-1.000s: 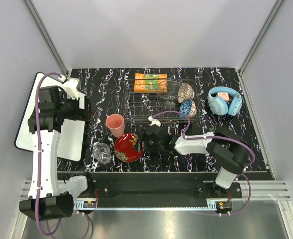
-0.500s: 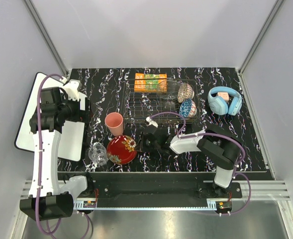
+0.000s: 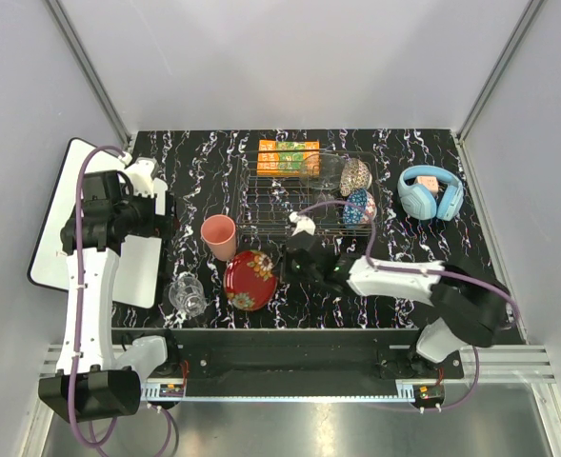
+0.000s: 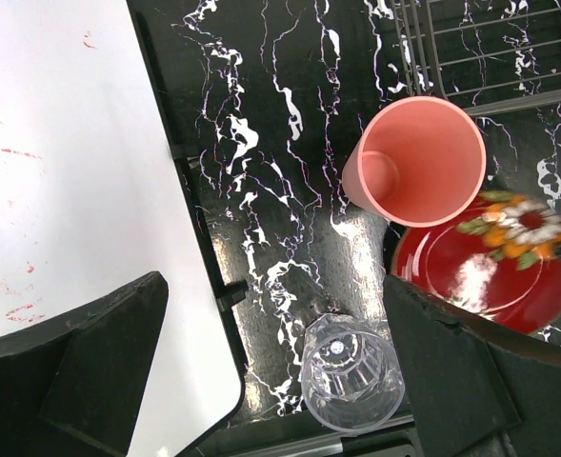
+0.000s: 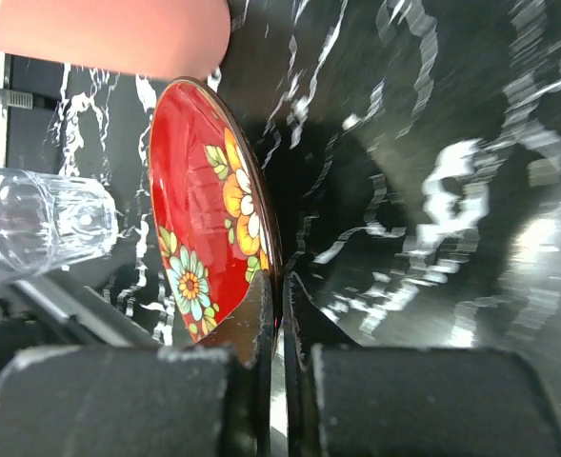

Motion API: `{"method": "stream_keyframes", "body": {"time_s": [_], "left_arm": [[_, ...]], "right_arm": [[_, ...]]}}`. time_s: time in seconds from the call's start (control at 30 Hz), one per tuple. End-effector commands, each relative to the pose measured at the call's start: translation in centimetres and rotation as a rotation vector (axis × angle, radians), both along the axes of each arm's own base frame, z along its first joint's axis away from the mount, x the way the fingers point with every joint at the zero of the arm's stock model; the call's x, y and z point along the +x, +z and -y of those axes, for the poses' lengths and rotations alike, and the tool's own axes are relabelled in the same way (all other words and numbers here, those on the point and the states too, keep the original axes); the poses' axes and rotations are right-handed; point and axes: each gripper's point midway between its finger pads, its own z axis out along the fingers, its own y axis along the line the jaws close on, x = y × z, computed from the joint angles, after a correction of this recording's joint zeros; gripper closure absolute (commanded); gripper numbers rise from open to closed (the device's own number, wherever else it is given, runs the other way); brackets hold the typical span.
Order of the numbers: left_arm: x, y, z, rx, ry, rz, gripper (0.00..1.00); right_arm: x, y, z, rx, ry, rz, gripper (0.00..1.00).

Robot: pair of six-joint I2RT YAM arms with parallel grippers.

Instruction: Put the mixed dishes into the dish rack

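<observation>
Right wrist view: clamping the right gripper [image 5: 280, 303] narrowly on the rim of the red bowl [image 5: 209, 214]. Holding that bowl just beside the pink cup [image 3: 221, 235], in front of the rack [image 3: 261, 205] and outside it. Hanging the left gripper [image 4: 275, 295] spread wide above the glass cup [image 4: 351, 373], gripping nothing.

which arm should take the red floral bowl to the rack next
Right. The right gripper pinches the red floral bowl by its rim, near the dish rack; the left gripper is open, holding nothing.
</observation>
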Motion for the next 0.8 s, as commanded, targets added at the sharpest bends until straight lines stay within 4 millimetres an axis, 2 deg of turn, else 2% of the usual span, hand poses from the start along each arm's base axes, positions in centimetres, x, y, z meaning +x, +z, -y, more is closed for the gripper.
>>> {"method": "stream_keyframes", "body": {"time_s": [0.0, 0.1, 0.17, 0.2, 0.27, 0.5, 0.63, 0.7, 0.73, 0.77], "left_arm": [[0.7, 1.1, -0.2, 0.018, -0.001, 0.065, 0.01], [0.6, 1.0, -0.2, 0.017, 0.002, 0.061, 0.01], [0.6, 0.8, -0.2, 0.016, 0.002, 0.058, 0.01], [0.4, 0.7, -0.2, 0.017, 0.003, 0.058, 0.01], [0.4, 0.4, -0.3, 0.02, 0.01, 0.052, 0.01], [0.1, 0.0, -0.3, 0.017, 0.016, 0.045, 0.01], [0.1, -0.3, -0.2, 0.011, 0.014, 0.037, 0.01], [0.1, -0.5, -0.2, 0.01, 0.013, 0.033, 0.01], [0.1, -0.5, -0.2, 0.011, 0.014, 0.033, 0.01], [0.1, -0.5, -0.2, 0.011, 0.016, 0.034, 0.01]], "right_arm": [[2.7, 7.8, 2.7, -0.084, -0.004, 0.293, 1.0], [3.4, 11.2, 3.7, -0.153, 0.048, 0.433, 1.0], [3.8, 12.6, 4.6, -0.23, 0.092, 0.51, 1.0], [4.4, 14.1, 4.9, -0.249, 0.076, 0.553, 1.0], [5.2, 15.5, 6.0, -0.332, 0.082, 0.626, 1.0], [9.5, 23.2, 10.0, -0.655, 0.002, 0.956, 1.0], [12.3, 27.3, 12.0, -0.745, -0.056, 1.078, 1.0], [13.3, 27.3, 12.7, -0.85, 0.005, 1.159, 1.0], [14.0, 28.7, 13.3, -0.858, -0.028, 1.222, 1.0], [14.2, 28.1, 13.4, -0.897, 0.008, 1.255, 1.0]]}}
